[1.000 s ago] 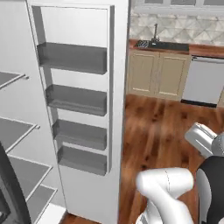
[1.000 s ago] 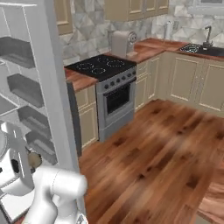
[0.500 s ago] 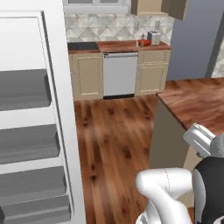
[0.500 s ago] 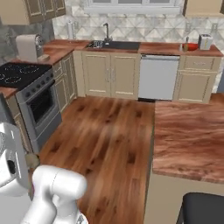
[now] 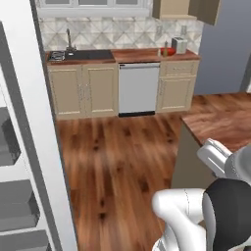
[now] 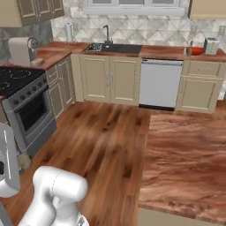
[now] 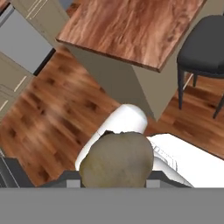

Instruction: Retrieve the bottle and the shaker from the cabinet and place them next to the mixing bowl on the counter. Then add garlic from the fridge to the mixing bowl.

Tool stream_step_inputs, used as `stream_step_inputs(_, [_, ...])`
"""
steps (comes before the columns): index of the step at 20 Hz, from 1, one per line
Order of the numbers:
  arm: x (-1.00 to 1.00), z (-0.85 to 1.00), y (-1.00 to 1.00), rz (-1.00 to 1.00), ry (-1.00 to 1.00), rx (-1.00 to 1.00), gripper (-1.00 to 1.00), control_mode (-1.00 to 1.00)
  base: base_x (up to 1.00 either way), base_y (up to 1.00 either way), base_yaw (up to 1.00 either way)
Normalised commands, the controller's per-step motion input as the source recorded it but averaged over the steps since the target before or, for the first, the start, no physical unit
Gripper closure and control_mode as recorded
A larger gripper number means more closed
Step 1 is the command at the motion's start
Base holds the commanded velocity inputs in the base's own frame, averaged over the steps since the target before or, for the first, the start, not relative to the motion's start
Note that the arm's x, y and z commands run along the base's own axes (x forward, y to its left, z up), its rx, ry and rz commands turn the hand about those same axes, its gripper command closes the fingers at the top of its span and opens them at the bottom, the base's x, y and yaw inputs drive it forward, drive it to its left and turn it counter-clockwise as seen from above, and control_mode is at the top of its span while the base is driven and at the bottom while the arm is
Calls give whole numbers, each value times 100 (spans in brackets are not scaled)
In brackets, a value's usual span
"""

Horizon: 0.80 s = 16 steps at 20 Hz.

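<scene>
In the hand view my gripper (image 7: 114, 179) is shut on a lumpy tan garlic (image 7: 117, 159), held over the wooden floor beside the island. The red mixing bowl (image 5: 168, 51) (image 6: 197, 51) sits far off on the counter (image 5: 137, 55) (image 6: 163, 53) next to a toaster (image 5: 179, 45) (image 6: 211, 45). A slim upright thing stands by the bowl, too small to tell bottle from shaker. Above it the cabinet (image 5: 176, 7) (image 6: 207, 8) stands open. The fridge (image 5: 29, 122) door with its grey inner shelves lines the left edge of the left base view.
The wood-topped island (image 6: 185, 163) (image 5: 220, 122) (image 7: 131, 26) lies close on the right, with a black stool (image 7: 203, 39) beside it. A stove (image 6: 22, 88) stands on the left. A sink (image 6: 112, 46) and dishwasher (image 5: 138, 88) line the far wall, across open wooden floor (image 5: 122, 157).
Both base views have swung right with the base: the fridge shelves have slid off to the left, and the sink counter, bowl and island have come in.
</scene>
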Motion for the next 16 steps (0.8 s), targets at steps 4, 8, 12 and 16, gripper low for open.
stream_step_inputs(4, [0,0,0,0,0,0,100,100,56,-15,8])
stream_step_inputs(8, [0,0,0,0,0,0,100,100,100,-7,0])
stream_step_inputs(12, [0,0,0,0,0,0,100,100,100,-29,0])
stream_step_inputs(16, [0,0,0,0,0,0,100,100,100,-23,0])
